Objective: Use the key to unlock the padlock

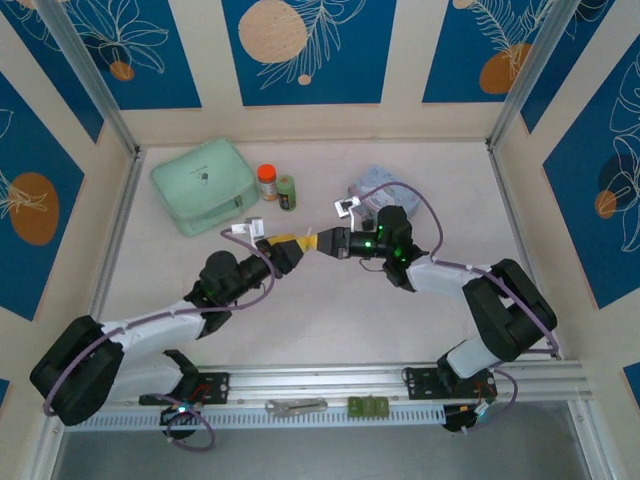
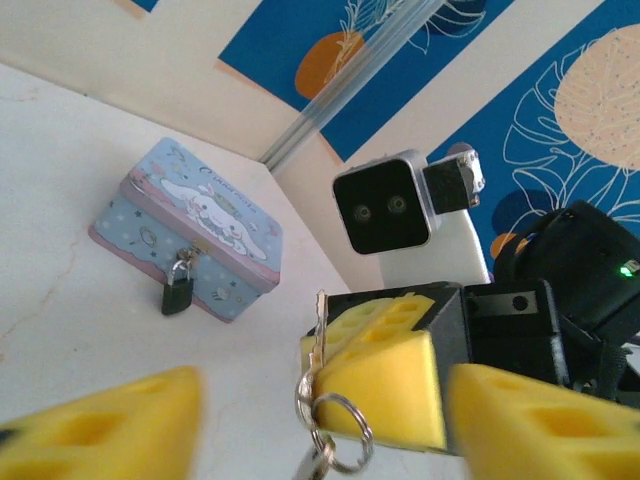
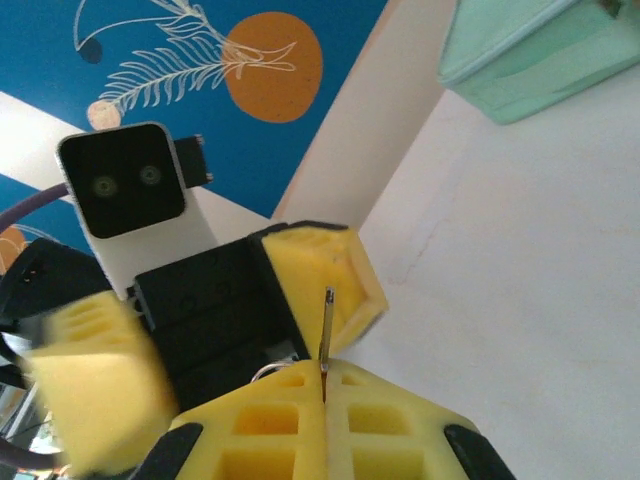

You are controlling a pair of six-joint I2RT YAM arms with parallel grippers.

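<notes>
Key (image 3: 326,330): thin pale blade, seen edge-on. It stands up from the seam of the right gripper (image 3: 325,388), whose yellow pads are pressed together on it. A split ring (image 2: 338,425) hangs under it.

Left gripper (image 1: 295,244) faces it, fingers spread wide, holding nothing.

Padlock (image 2: 178,292): small, black body, silvery shackle, hanging on the front of the light-blue tin (image 2: 200,215) near the corner walls. We see bare table (image 1: 330,320) between tin and grippers.

Key teeth and shackle latch are too small for us to tell.

Black-and-white arms (image 1: 150,328), purple cables (image 1: 432,218), yellow tool pads (image 3: 300,430)
</notes>
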